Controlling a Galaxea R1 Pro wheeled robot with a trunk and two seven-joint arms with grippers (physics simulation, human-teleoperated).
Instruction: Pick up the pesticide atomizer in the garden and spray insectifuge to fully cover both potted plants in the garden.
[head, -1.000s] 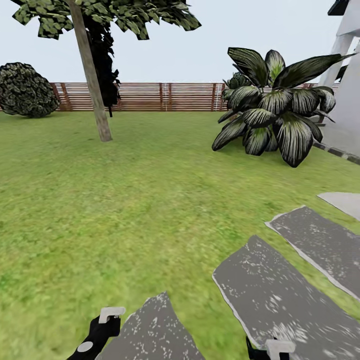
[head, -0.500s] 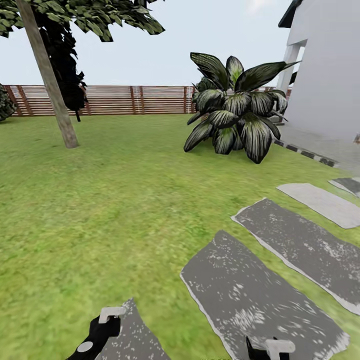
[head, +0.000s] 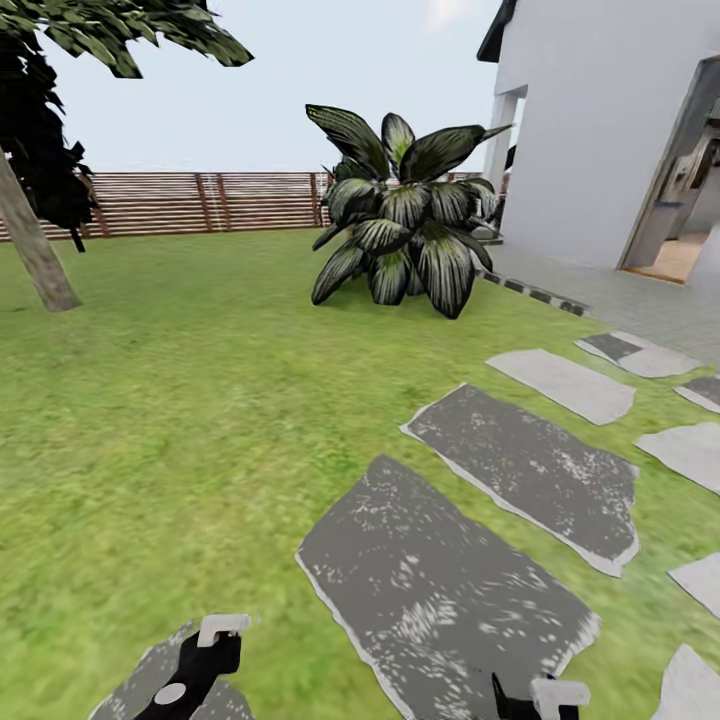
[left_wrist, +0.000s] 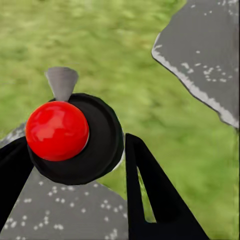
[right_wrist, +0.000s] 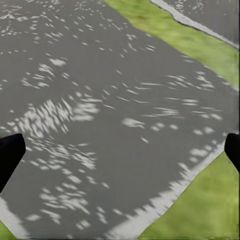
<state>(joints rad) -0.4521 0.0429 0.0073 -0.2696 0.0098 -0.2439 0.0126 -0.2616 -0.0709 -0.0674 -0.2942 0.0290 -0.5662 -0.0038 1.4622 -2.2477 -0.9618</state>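
The left tool grips the pesticide atomizer; the right tool hangs spread, empty. Spraying both potted plants remains.

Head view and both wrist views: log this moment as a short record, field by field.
setting: lawn with grey stepping stones, wooden fence, white building
big plant: dark leafy bush beside the building
left gripper: shut on the pesticide atomizer, red mark facing the wrist camera
right gripper: open, holding nothing, above a stepping stone
potted plants: not located
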